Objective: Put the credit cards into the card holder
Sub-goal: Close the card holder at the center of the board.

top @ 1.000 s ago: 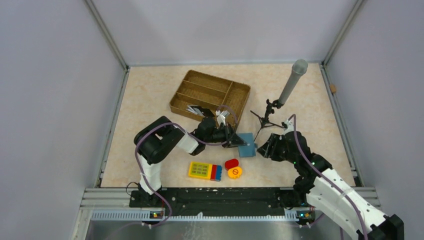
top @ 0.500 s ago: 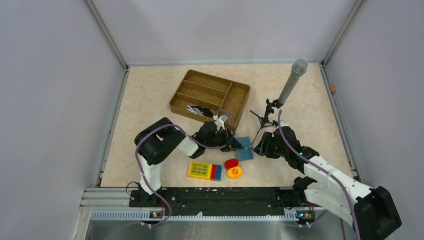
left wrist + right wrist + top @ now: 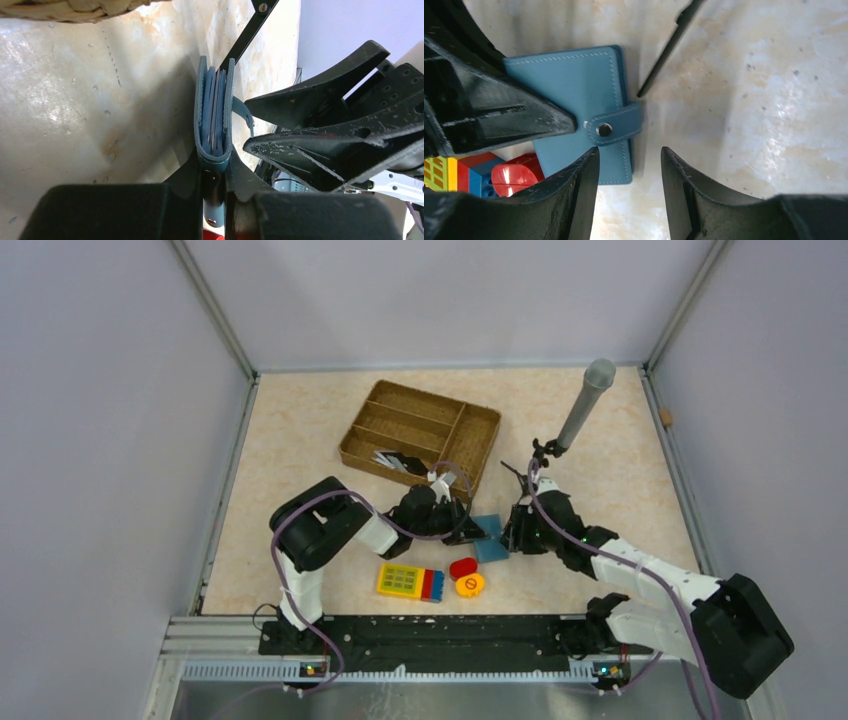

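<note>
Teal leather, folded shut: card holder just off the near right corner of the wicker tray, pinched at its fold by the left claw, clamped tight on it. Snap tab unbuttoned, standing off the cover at the free edge. Pale blue pocket layers edge-on between the covers in the left wrist view, with no telling whether any card sits among them. Resting on the table or lifted just clear of it: cannot tell. Right claw spread apart, gripping nothing, poised just beside the tab edge. Credit cards, probably, in the thin dark and white slips lying in the tray's near compartment; so likely nothing loaded yet, with the opening step in hand. To the right of the tray, a microphone stand, one black leg close to the tab. Nearer the arms than the tray, a yellow keypad block and a red piece. Hazards from here: a tug on the tab against so narrow a pinch, twisting the holder out of the left claw; a right finger catching the stand leg and toppling the microphone; a holder sprung only half open, folding shut again before taking any card.
</note>
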